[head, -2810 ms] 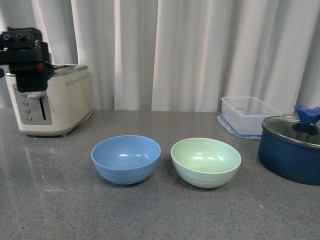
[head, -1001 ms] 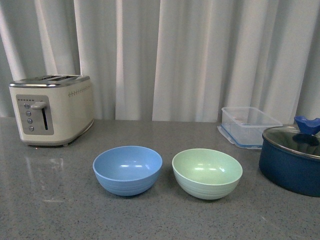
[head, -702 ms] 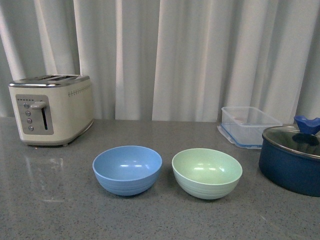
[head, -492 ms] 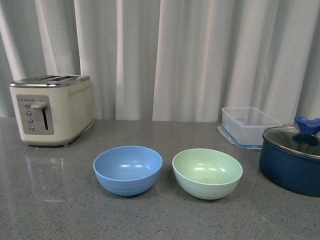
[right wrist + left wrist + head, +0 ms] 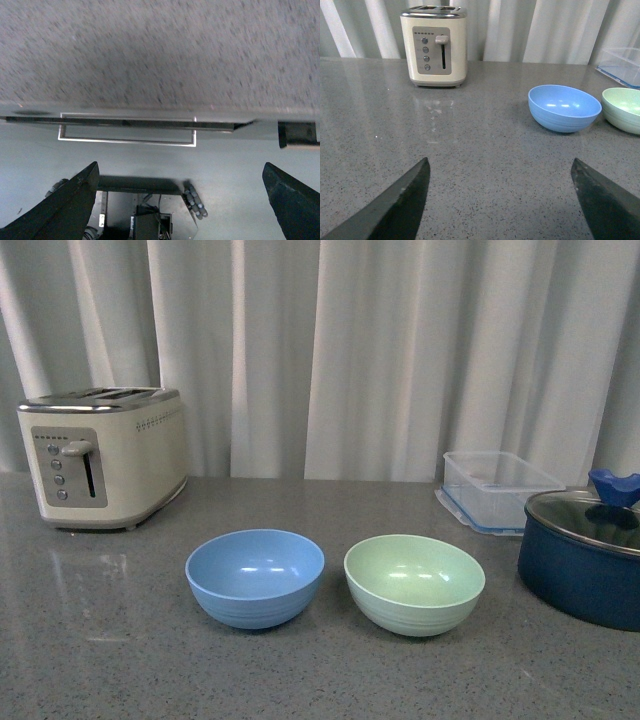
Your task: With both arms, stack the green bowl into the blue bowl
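Note:
The blue bowl (image 5: 255, 577) and the green bowl (image 5: 414, 583) sit upright side by side on the grey counter (image 5: 120, 640), blue to the left, a small gap between them. Neither arm shows in the front view. My left gripper (image 5: 500, 167) is open low over bare counter, with the blue bowl (image 5: 564, 107) ahead and the green bowl (image 5: 623, 109) partly cut off by the frame edge. My right gripper (image 5: 181, 172) is open with nothing between its fingers, beyond the counter's edge (image 5: 150, 112), over the floor and the robot's base; no bowl shows in its view.
A cream toaster (image 5: 103, 455) stands at the back left. A clear plastic container (image 5: 497, 490) sits at the back right, with a dark navy lidded pot (image 5: 585, 560) in front of it. White curtains hang behind the counter.
A black arm in front of the toaster about 16 s ago has left the front view. The bowls have kept their places; the view shifted slightly.

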Controlling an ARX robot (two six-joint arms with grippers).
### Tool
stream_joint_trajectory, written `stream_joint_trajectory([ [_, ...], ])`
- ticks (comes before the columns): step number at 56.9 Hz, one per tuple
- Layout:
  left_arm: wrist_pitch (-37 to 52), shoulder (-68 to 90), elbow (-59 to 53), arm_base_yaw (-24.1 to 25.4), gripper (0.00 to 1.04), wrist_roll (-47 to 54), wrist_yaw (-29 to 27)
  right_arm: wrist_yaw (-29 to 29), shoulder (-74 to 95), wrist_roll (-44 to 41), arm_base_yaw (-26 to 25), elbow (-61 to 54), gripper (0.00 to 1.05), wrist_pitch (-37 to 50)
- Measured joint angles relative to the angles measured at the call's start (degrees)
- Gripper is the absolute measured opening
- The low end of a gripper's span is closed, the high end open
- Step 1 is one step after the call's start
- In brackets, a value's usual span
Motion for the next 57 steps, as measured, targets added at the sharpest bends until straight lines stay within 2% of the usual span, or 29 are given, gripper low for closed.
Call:
stream_joint_trajectory([
  [4, 0.0, 0.0, 0.0, 0.0, 1.0, 0.04, -0.02, -1.4, 6.19, 0.22, 1.31, 4.55, 0.95, 2.16],
  [16, 0.0, 0.0, 0.0, 0.0, 0.98, 0.02, 0.0, -3.56, 25.07, 2.19, 4.81, 20.31, 0.95, 6.84],
  [25, 0.0, 0.0, 0.0, 0.0, 0.98, 0.02, 0.0, -4.04, 38.27, 3.58, 5.64, 30.71, 0.95, 8.92],
  [43, 0.0, 0.0, 0.0, 0.0, 0.98, 0.02, 0.0, -4.33, 53.09, 5.01, 6.38, 42.91, 0.95, 9.97],
  [57, 0.0, 0.0, 0.0, 0.0, 0.98, 0.02, 0.0, -4.37, 59.93, 4.92, 6.58, 47.89, 0.95, 10.16],
])
